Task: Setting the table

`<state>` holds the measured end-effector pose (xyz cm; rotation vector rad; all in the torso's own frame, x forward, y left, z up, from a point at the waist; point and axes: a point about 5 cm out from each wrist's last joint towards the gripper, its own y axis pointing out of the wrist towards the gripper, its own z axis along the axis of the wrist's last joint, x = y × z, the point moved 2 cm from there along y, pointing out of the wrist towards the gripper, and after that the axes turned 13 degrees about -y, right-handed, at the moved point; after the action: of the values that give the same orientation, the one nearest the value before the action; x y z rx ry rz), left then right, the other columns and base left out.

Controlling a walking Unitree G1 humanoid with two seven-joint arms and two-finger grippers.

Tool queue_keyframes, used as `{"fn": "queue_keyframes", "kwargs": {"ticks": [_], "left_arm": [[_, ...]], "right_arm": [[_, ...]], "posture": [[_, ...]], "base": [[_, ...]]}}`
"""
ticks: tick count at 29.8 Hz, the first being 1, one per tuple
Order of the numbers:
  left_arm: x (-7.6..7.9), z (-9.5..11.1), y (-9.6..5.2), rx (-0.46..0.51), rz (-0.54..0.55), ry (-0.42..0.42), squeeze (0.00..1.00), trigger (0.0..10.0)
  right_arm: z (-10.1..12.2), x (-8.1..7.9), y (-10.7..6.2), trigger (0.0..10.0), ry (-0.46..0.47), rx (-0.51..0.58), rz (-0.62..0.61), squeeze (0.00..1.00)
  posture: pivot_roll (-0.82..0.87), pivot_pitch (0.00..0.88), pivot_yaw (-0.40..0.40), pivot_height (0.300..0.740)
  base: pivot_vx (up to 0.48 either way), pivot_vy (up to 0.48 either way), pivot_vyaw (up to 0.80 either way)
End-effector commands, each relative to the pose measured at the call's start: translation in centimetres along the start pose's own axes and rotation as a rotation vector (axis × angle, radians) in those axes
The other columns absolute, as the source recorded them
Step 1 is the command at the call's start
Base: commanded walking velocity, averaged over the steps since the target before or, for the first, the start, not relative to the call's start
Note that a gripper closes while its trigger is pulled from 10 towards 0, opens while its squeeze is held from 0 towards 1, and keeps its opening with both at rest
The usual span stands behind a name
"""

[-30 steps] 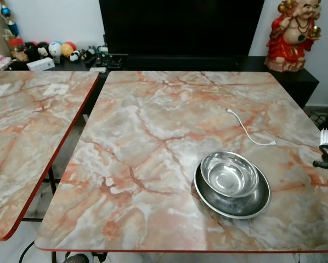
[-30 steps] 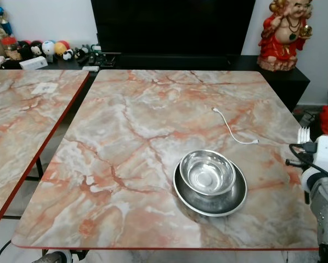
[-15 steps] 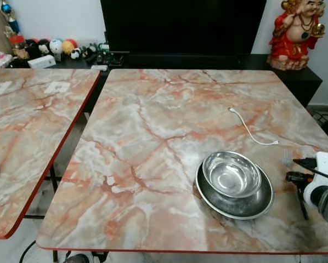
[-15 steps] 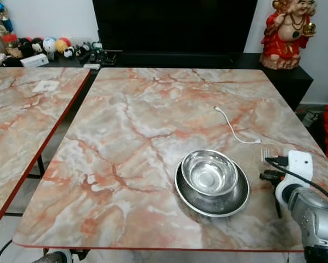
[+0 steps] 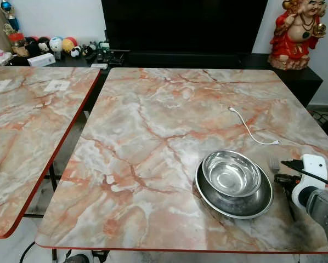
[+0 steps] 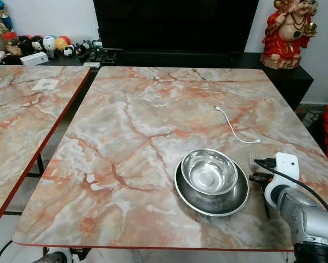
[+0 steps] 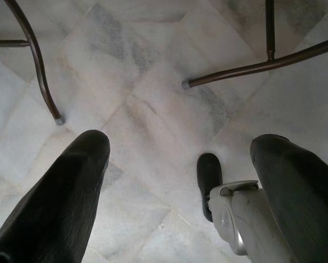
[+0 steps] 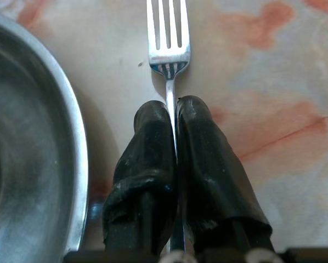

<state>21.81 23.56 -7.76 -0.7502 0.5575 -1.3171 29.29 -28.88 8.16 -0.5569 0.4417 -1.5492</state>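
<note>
The fork (image 8: pixel 168 38) sits pinched by its slim handle between the two black fingers (image 8: pixel 147 148) of the right gripper (image 8: pixel 172 107), which are pressed together on the metal just behind the tines. Its long axis runs straight out along the line of the fingers, tines leading, pointing away from the robot toward the far side of the tabletop (image 5: pixel 153 115). The fork is low at the marble surface, though whether its tines touch the surface cannot be told from these views. The plate (image 5: pixel 233 197) lies just beside it on the robot's left, with its rim running roughly parallel to the fork's handle; a smaller steel bowl (image 5: pixel 230 173) is stacked inside that plate. So the place for the fork is right where it is, on the right of the plate, and the coming move looks like a release rather than any sideways travel. Farther off, a white cable (image 5: pixel 252 129) lies loose on the tabletop beyond the plate. The left gripper (image 7: pixel 175 164) hangs idle below the table with its fingers spread apart over the tiled floor (image 7: pixel 153 82), well apart from the fork, so the right arm is plainly the nearer one
</note>
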Motion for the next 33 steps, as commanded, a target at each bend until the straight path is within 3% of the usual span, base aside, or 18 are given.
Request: {"fn": "queue_keyframes", "kwargs": {"ticks": [1,28,33], "left_arm": [[-0.17,-0.66,-0.1,-0.028,0.005,0.01,0.0,10.0],[-0.4,-0.5,-0.1,-0.027,0.016,0.001,0.0,10.0],[-0.34,-0.33,-0.07,-0.028,0.002,0.039,0.0,10.0]], "right_arm": [[0.34,-0.04,0.14,10.0,-0.003,0.009,-0.008,0.0],[-0.41,0.55,-0.03,10.0,-0.045,0.007,-0.035,0.0],[-0.49,0.34,0.08,10.0,-0.041,0.011,-0.024,0.0]], "posture": [[0.01,0.0,-0.026,0.74],[0.02,0.018,-0.022,0.74],[0.02,0.02,-0.02,0.74]], "base": [[0.0,0.0,0.0],[0.0,0.0,0.0],[0.0,0.0,0.0]]}}
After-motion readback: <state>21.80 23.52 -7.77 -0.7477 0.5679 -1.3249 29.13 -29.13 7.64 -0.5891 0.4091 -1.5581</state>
